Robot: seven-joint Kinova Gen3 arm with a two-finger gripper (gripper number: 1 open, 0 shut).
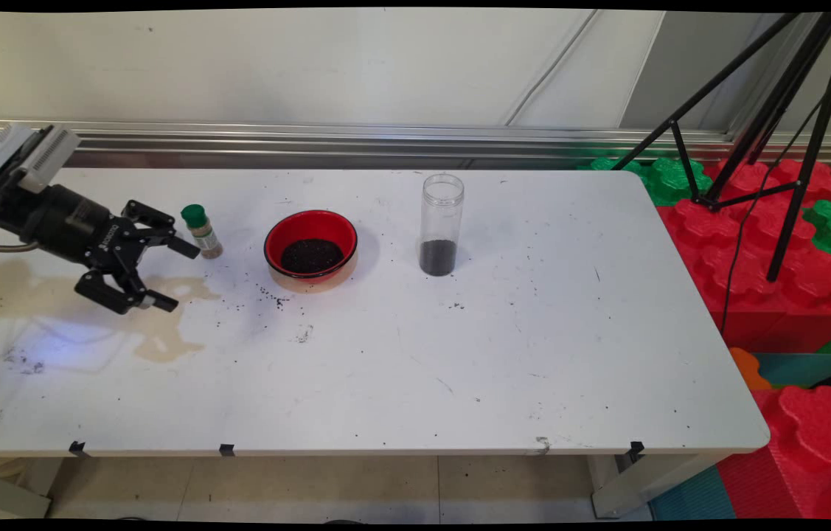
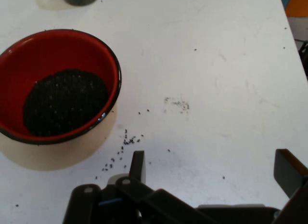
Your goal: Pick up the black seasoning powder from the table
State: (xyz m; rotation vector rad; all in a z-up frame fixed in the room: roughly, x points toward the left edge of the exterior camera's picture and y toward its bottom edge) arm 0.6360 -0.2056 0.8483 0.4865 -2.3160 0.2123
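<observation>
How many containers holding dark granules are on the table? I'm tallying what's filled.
2. The red bowl sits left of the table's middle with a dark heap inside; the clear jar stands upright to its right, dark at the bottom. The green-capped bottle holds something lighter.

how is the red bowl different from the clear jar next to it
The bowl is low, wide and opaque, red inside and out; the jar is tall, narrow and see-through. In the bowl the dark grains spread across the bottom; in the jar they form a short dark layer at the base, the rest empty. The bowl stands nearer the open tool than the jar. Both stand upright, uncovered, holding dark grains.
</observation>
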